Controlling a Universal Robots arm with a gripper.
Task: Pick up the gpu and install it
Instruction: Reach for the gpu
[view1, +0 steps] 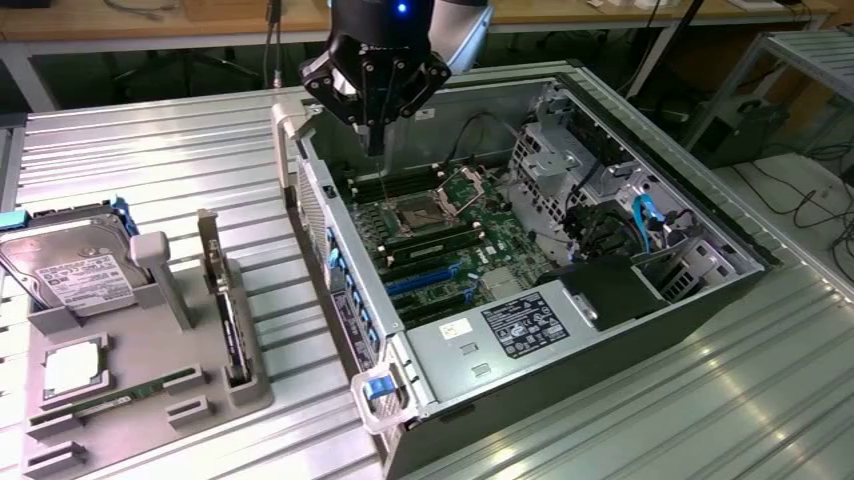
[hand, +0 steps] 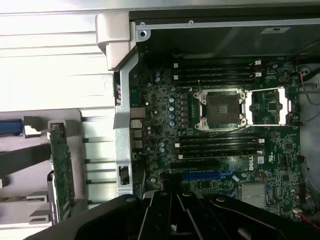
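The gpu (view1: 235, 335) is a thin dark card standing on edge in a slot of the grey holder (view1: 147, 400) at the exterior view's left, its pale bracket strip (view1: 208, 245) at the far end. In the wrist view the gpu (hand: 62, 165) shows as a green-edged card beside the case wall. My gripper (view1: 378, 148) hangs over the far corner of the open computer case (view1: 561, 330), above the motherboard (view1: 441, 240) and well away from the gpu. Its fingers meet in a narrow tip, shut on nothing. The gripper (hand: 176, 200) is dark in the wrist view.
The holder also carries a silver hard drive (view1: 74, 270), a square processor (view1: 74, 365) and a green memory stick (view1: 120, 398). Inside the case lie an open processor socket (hand: 222, 107), blue expansion slots (view1: 427, 275), drive cages and cables (view1: 641, 225). Ribbed metal table all round.
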